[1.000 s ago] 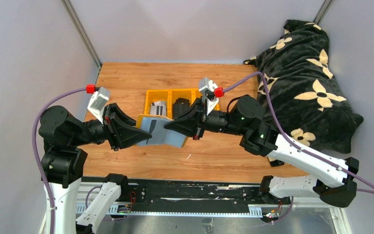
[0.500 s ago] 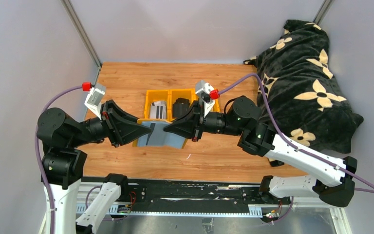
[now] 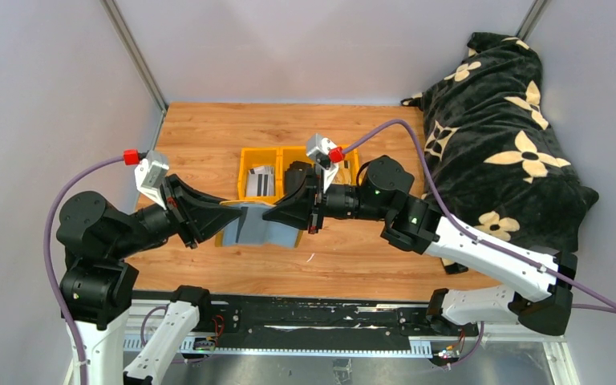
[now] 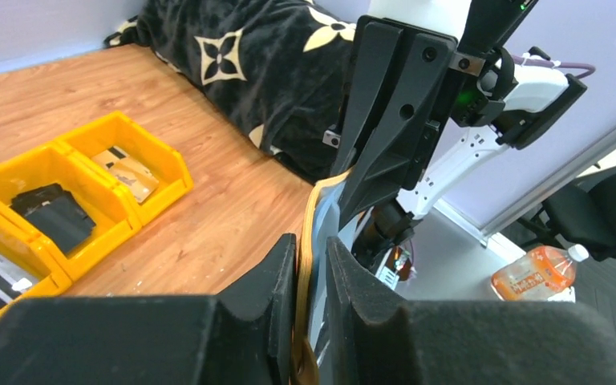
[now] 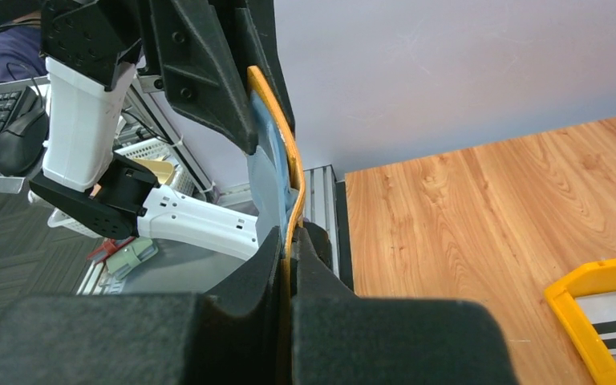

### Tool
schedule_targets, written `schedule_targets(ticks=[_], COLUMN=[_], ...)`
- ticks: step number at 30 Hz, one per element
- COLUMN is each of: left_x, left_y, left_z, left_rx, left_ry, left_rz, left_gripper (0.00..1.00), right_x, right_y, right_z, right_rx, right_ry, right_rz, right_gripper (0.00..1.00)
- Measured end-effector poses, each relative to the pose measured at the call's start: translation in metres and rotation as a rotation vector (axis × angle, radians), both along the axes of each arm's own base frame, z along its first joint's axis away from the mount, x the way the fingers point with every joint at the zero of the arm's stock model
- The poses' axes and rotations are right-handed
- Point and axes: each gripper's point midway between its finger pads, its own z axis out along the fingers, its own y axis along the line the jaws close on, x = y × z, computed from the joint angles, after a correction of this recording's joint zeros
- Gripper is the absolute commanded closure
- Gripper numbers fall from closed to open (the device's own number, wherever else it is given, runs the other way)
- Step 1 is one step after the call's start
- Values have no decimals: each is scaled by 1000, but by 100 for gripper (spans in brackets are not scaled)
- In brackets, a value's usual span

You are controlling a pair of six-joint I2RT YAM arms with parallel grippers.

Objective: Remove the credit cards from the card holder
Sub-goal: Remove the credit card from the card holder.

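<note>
Gripped at both ends, spread open w/ grey-blue lining up, off the bench [image 3: 208, 132], just in front of yellow bins [image 3: 261, 150]: holder [image 3: 261, 228]. Clamped narrow on its left flap: L tool [image 3: 228, 218]. Same on right flap: R tool [image 3: 277, 215]. In wrist views, thin mustard edge pinched betw. each finger pair. Can't tell if any cards inside. Striped card [image 3: 262, 180] in left bin, black item [image 3: 297, 175] in middle, tan card [image 4: 131, 172] in right.
</note>
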Motion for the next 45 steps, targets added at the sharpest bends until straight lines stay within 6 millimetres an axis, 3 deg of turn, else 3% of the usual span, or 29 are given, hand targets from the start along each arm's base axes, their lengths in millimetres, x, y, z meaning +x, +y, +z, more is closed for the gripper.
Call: schedule_targets(ticks=[2, 5, 15, 22, 28, 36, 41, 43, 45], left_x=[-1, -4, -9, -12, -15, -14, -14, -16, -20], left_y=[0, 0, 3, 3, 0, 0, -4, -6, -7], left_z=[-2, -5, -17, -12, -5, -5, -31, -36, -36], left_rx=[5, 12, 76, 75, 51, 26, 17, 15, 14], left_ry=[-3, -10, -48, -65, -71, -85, 8, 35, 42], left_rz=[1, -9, -18, -23, -42, -34, -73, -92, -114], left_gripper=[64, 62, 79, 80, 91, 74, 66, 68, 77], right_x=[0, 1, -3, -9, -16, -21, -20, -20, -20], right_y=[4, 9, 9, 7, 3, 6, 15, 17, 17], right_z=[-3, -7, -10, -2, 5, 9, 8, 9, 10], right_rx=[-10, -21, -34, -9, 21, 48, 61, 69, 72], right_ry=[12, 25, 37, 38, 33, 47, 55, 54, 52], right_rz=[12, 21, 47, 69, 101, 142, 164, 166, 170], right_gripper=[100, 100, 100, 100, 100, 100, 100, 100, 100])
